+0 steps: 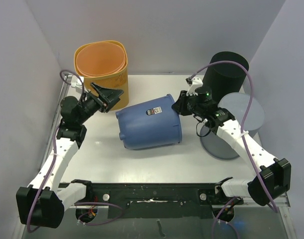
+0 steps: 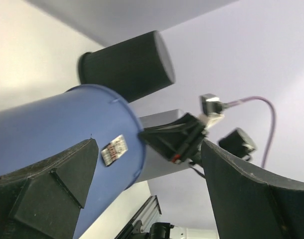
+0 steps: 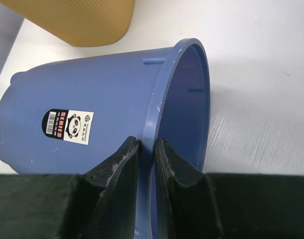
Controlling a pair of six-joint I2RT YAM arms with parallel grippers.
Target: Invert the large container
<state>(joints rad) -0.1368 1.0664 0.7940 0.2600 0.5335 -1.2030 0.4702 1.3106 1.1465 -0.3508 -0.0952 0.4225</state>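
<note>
Bucket [image 1: 149,122] lies on its side mid-surface [image 1: 157,164], mouth to the right. Right end effector [image 3: 147,149] pinches the rim, one finger inside and one outside, probably to lever it over. Left end effector [image 1: 112,98] gapes wide by the base, holding nothing, likely there to steady it.

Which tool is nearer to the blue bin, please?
Right. The right tool pinches the blue bin's rim; the left tool hangs open just off its base.
</note>
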